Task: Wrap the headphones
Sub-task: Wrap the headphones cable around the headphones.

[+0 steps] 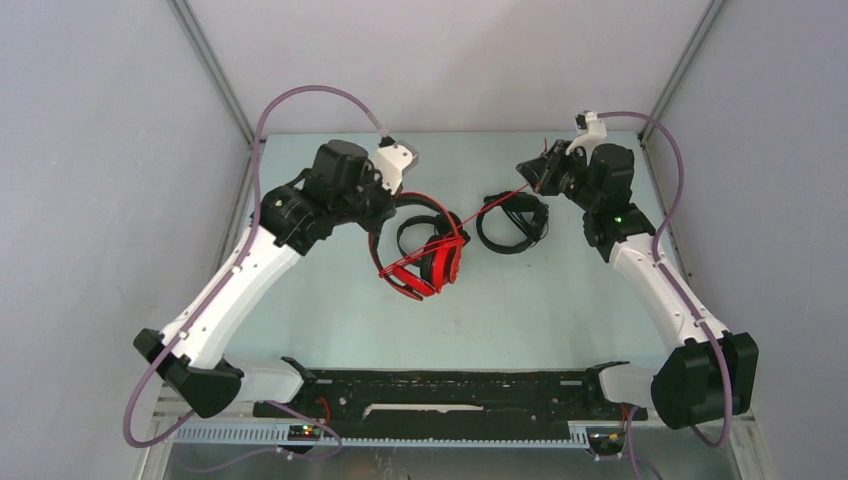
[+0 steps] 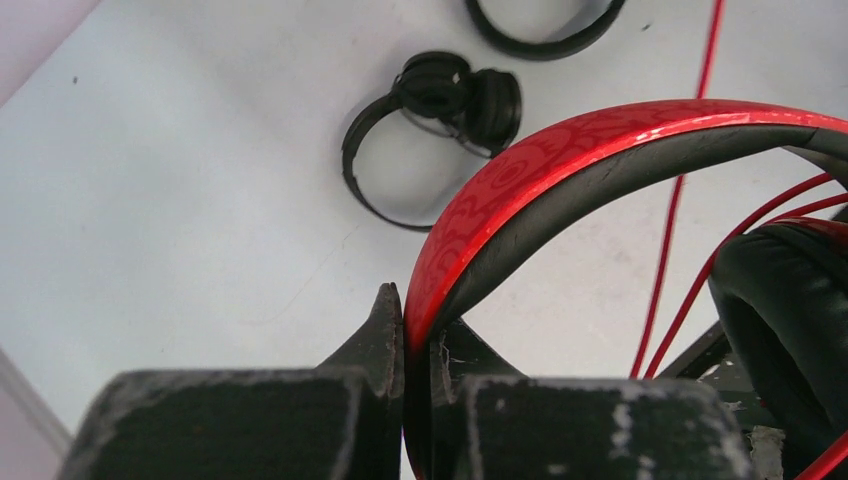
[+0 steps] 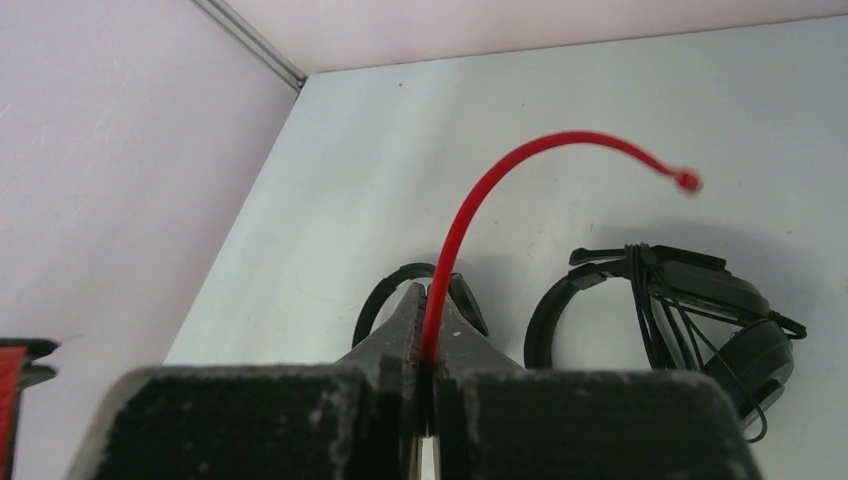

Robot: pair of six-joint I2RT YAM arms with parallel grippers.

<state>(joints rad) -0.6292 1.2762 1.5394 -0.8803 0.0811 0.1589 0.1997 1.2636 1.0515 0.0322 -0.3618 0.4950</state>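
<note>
Looking down from above, my left end effector (image 1: 388, 212) clamps the band of the red headphones (image 1: 432, 262) over the middle of the desk (image 1: 500, 320), while my right end effector (image 1: 537, 177) pinches their red cable (image 1: 490, 205), pulled straight between us. One black headset (image 1: 512, 222) lies just beside that line. From my left wrist, both fingers (image 2: 375, 340) squeeze the red band, with a folded black headset (image 2: 440, 110) on the desk beyond. From my right wrist, my jaws sit closed on the cable, whose free end (image 3: 686, 181) arcs upward.
</note>
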